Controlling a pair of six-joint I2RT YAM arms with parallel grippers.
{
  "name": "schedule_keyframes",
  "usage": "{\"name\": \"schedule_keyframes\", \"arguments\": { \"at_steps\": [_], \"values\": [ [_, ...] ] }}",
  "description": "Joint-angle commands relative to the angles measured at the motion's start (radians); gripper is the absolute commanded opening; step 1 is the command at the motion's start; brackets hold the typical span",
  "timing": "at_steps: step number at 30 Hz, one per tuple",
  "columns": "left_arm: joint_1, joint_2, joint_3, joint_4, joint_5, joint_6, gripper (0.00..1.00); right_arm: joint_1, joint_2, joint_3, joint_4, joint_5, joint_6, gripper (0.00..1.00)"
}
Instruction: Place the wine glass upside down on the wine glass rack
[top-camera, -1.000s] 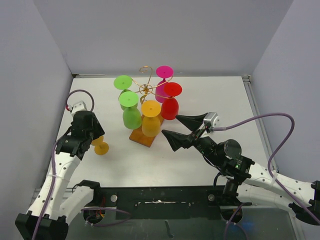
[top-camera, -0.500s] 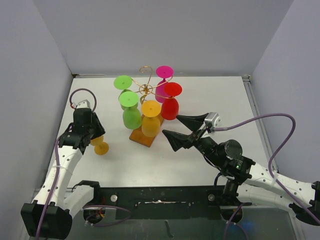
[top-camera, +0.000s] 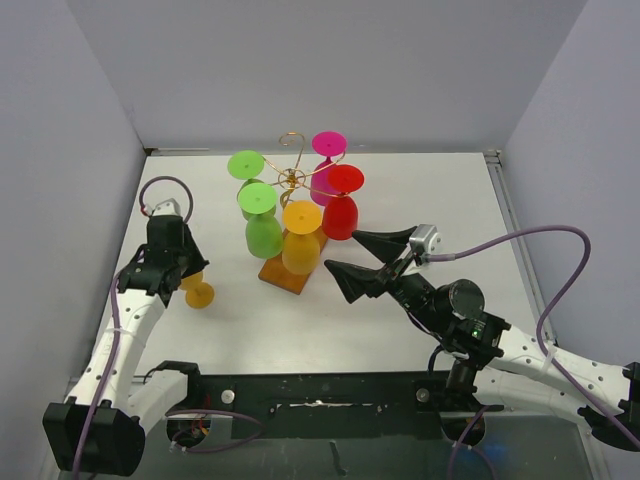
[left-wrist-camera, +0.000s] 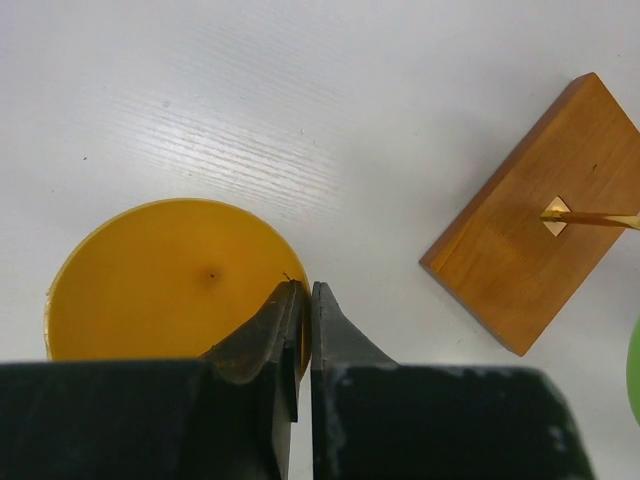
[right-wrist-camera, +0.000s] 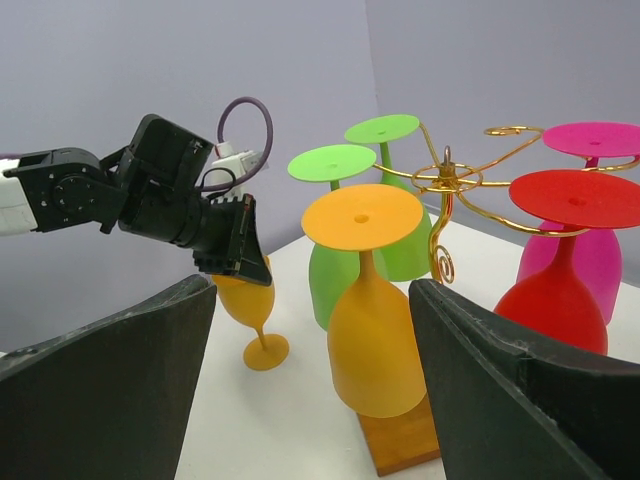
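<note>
Left wrist view shows the left gripper (left-wrist-camera: 303, 285) with its fingers pressed together on the bowl rim of the orange wine glass (left-wrist-camera: 170, 270), directly beneath it. From the right wrist view the glass stands upright below those fingertips, foot on the table (right-wrist-camera: 300, 400). A pinch this thin on a smooth wall could slip, or let the glass swing once inverted. The wine glass rack (top-camera: 291, 180) stands ahead and to this gripper's right, crowded with hung glasses (top-camera: 263, 235) that a wide swing may knock. The right gripper (top-camera: 339, 249) is spread apart and empty
</note>
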Motion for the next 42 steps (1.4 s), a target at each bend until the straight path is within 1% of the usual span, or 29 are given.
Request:
{"name": "schedule_keyframes", "arguments": {
  "at_steps": [1,6,13,17,22,26,30,34,38,42],
  "values": [
    [0.008,-0.027,0.044,0.027,-0.035,0.025,0.00,-0.002,-0.014,0.002,0.054,0.019,0.007,0.80],
    [0.008,-0.088,0.127,-0.013,-0.092,0.025,0.00,-0.002,-0.005,0.009,0.054,0.019,0.017,0.80],
    [0.008,-0.204,0.290,-0.040,-0.191,0.022,0.00,-0.002,0.021,0.042,0.049,0.033,0.052,0.80],
    [0.008,-0.307,0.329,0.013,-0.217,0.004,0.00,-0.001,0.049,0.089,0.023,0.049,0.072,0.80],
    [0.007,-0.426,0.339,0.149,-0.195,-0.012,0.00,-0.003,0.093,0.158,0.006,0.068,0.108,0.81],
    [0.004,-0.457,0.362,0.237,-0.130,-0.026,0.00,-0.003,0.134,0.210,0.023,0.088,0.148,0.81],
    [-0.001,-0.467,0.363,0.371,-0.031,-0.073,0.00,-0.002,0.180,0.277,0.047,0.094,0.203,0.81],
    [0.000,-0.472,0.326,0.549,0.092,-0.147,0.00,-0.002,0.243,0.358,0.048,0.142,0.301,0.81],
    [-0.001,-0.457,0.279,0.723,0.163,-0.221,0.00,-0.003,0.312,0.428,0.049,0.191,0.428,0.80],
    [0.000,-0.421,0.255,0.832,0.223,-0.288,0.00,-0.003,0.397,0.522,0.061,0.207,0.533,0.79]
  ]
}}
